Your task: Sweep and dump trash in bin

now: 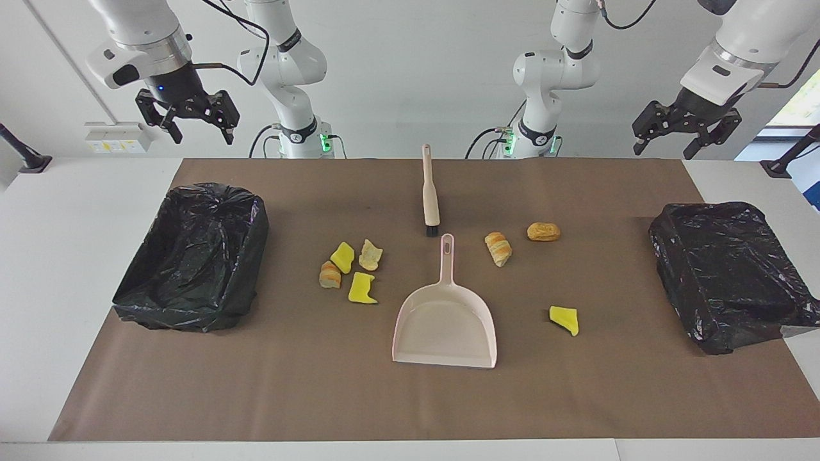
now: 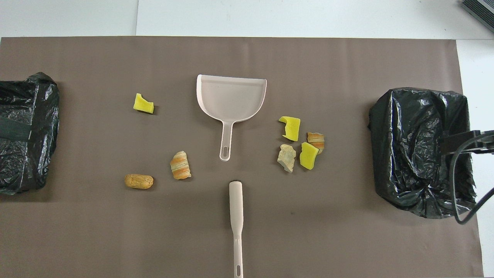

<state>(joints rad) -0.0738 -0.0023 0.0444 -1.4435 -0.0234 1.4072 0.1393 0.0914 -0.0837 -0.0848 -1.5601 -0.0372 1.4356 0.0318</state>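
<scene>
While both arms hang raised over the bins at the table's two ends, nothing on the mat is touched.

Left gripper (image 1: pixel 687 131): up in the air over the bin at the left arm's end – fingers spread, nothing held.
Right gripper (image 1: pixel 189 118): up in the air over the bin at the right arm's end, fingers spread, nothing held.
Brush (image 1: pixel 429 192): flat on the mat (image 1: pixel 320 397) at mid-table, handle toward the robots, bristles just short of the dustpan's handle tip, apart from it.
Dustpan (image 1: pixel 446 326): flat, farther from the robots than the brush, open lip facing away from them.
Trash, cluster (image 1: pixel 351 272): four pieces – two yellow, two tan – close together beside the dustpan handle, toward the right arm's end.
Trash, pair (image 1: pixel 498 248): a striped tan piece and a brown lump (image 1: pixel 543 231) near it, toward the left arm's end.
Trash, single (image 1: pixel 565 319): one yellow piece alone beside the dustpan body, toward the left arm's end.
Bins: one black-lined bin (image 1: pixel 192 256) at the right arm's end, one (image 1: pixel 730 275) at the left arm's end overhanging the mat's edge.
Open room: bare mat between each bin and the nearest trash, and a wide bare band along the mat edge farthest from the robots.
</scene>
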